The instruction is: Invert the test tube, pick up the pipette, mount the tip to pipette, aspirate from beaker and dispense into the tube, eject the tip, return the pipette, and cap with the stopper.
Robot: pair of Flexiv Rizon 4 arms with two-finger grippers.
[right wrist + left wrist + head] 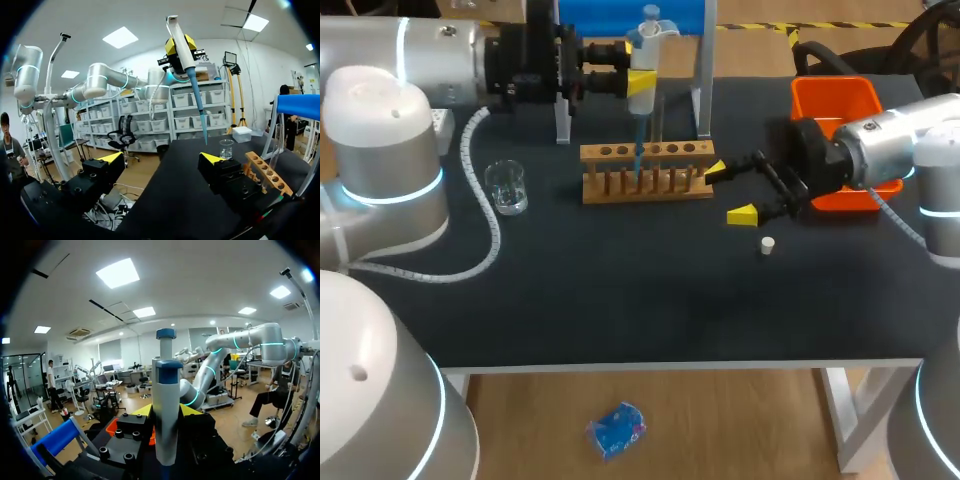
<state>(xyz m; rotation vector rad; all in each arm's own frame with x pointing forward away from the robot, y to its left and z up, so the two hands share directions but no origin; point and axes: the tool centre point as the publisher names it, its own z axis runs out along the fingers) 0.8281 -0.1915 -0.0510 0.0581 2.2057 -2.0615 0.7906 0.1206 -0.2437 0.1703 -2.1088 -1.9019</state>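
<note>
- Wooden rack with a row of holes stands toward the back of the dark desk. A clear test tube stands upright in it.
- The left hand pinches the pipette by its body from two sides and holds it upright above the rack. In the right wrist view a yellow fingertip shows on each side of the pipette.
- A blue tip is mounted on the pipette and points straight down at the rack, just beside the tube. I cannot tell whether its end is inside a hole.
- The right hand is spread wide and grips nothing. It is well above the desk at the rack's right end, with one fingertip close to the wood.
- A glass beaker stands upright on the desk to the left of the rack, well apart from it.
- A small white stopper lies on the desk near the right hand, on the side toward the front edge.
- An orange bin sits at the back right of the desk, behind the right arm.
</note>
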